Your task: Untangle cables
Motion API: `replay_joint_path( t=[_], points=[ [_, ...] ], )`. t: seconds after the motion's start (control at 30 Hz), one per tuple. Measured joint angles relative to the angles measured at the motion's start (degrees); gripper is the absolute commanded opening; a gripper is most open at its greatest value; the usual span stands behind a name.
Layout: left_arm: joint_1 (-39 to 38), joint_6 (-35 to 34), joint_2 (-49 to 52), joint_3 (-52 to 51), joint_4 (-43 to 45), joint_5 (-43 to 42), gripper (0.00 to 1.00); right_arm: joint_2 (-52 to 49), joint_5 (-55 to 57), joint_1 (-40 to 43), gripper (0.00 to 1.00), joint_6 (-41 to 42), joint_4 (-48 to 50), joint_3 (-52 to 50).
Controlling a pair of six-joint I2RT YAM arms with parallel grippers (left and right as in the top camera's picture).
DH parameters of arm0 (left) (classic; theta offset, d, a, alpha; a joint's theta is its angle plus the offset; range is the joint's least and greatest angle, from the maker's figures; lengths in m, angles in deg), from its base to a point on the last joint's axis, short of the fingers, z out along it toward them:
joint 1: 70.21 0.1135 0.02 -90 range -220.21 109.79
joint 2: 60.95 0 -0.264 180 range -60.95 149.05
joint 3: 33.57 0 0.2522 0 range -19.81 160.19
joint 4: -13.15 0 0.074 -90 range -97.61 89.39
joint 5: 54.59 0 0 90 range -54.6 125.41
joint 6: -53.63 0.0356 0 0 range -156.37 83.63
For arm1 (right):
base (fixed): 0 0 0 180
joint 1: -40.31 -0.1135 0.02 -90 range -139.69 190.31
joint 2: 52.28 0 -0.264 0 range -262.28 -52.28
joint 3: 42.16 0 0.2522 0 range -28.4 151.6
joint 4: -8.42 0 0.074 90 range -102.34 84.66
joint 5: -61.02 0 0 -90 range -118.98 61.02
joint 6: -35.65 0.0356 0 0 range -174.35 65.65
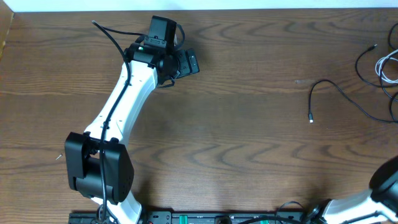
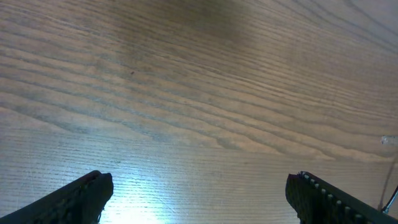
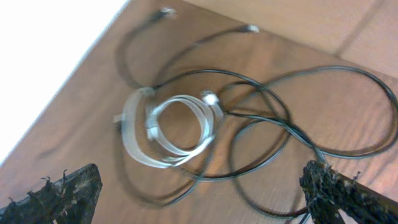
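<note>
Cables [image 3: 255,115] heaped at 3 o'clock edge of counter [image 1: 236,124], white cable [image 3: 177,127] coiled among black loops [image 3: 339,67]. Judged light, limp, slippery; hold best taken near plug end [image 3: 250,28]. Right gripper [image 3: 199,186] held apart, empty, above heap; left gripper [image 2: 199,193] apart over bare counter.

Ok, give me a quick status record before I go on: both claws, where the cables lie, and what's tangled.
left claw: open, empty, over bare table, away from the cables
right claw: open, holding nothing, over the pile
white cable: coiled, black strands crossing it
black cables: looped over each other near the table's right edge, tangled
stretched black cable: reaches toward the table's middle, plug end free; other end runs out of the overhead view
task: not finished
</note>
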Motion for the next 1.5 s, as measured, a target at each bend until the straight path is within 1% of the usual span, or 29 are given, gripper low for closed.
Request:
replay_joint_path(
  t=[0.17,0.37,0.53,0.7,0.77,0.97,1.1,1.13,1.23,1.3,1.33,1.37,1.4,1.43,1.5],
  points=[
    [0.0,0.0,0.0,0.0,0.0,0.0,0.95,6.8,-6.8,-2.7,0.99,-2.9,-4.3,0.4],
    [0.0,0.0,0.0,0.0,0.0,0.0,0.95,6.3,-12.4,-9.6,0.99,-6.9,-13.7,0.7],
    [0.0,0.0,0.0,0.0,0.0,0.0,0.95,2.0,-14.3,-18.1,0.96,-13.4,-20.5,0.7],
    [0.0,0.0,0.0,0.0,0.0,0.0,0.95,-4.2,-14.7,-24.4,0.89,-16.6,-22.3,0.7],
    [0.0,0.0,0.0,0.0,0.0,0.0,0.95,-7.3,-14.7,-26.2,0.84,-17.3,-22.4,0.7],
    [0.0,0.0,0.0,0.0,0.0,0.0,0.95,-15.8,-14.4,-28.3,0.78,-18.3,-22.7,0.7],
    [0.0,0.0,0.0,0.0,0.0,0.0,0.95,-19.2,-13.7,-28.2,0.71,-18.4,-22.6,0.6],
    [0.0,0.0,0.0,0.0,0.0,0.0,0.95,-19.7,-13.6,-28.2,0.67,-18.4,-22.5,0.6],
    [0.0,0.0,0.0,0.0,0.0,0.0,0.95,-20.3,-13.2,-28.2,0.5,-18.5,-21.6,0.7],
    [0.0,0.0,0.0,0.0,0.0,0.0,0.95,-20.4,-13.1,-28.2,0.44,-18.7,-20.6,0.7],
    [0.0,0.0,0.0,0.0,0.0,0.0,0.95,-20.4,-13.2,-28.2,0.4,-18.7,-20.1,0.7],
    [0.0,0.0,0.0,0.0,0.0,0.0,0.95,-20.4,-13.2,-28.2,0.34,-18.8,-19.5,0.7],
    [0.0,0.0,0.0,0.0,0.0,0.0,0.95,-20.4,-13.1,-28.2,0.2,-18.7,-19.0,0.7],
    [0.0,0.0,0.0,0.0,0.0,0.0,0.95,-20.4,-13.0,-28.2,0.01,-18.2,-18.4,0.7],
    [0.0,0.0,0.0,0.0,0.0,0.0,0.95,-20.4,-12.4,-28.0,0.01,-17.1,-16.9,0.7]
  ],
)
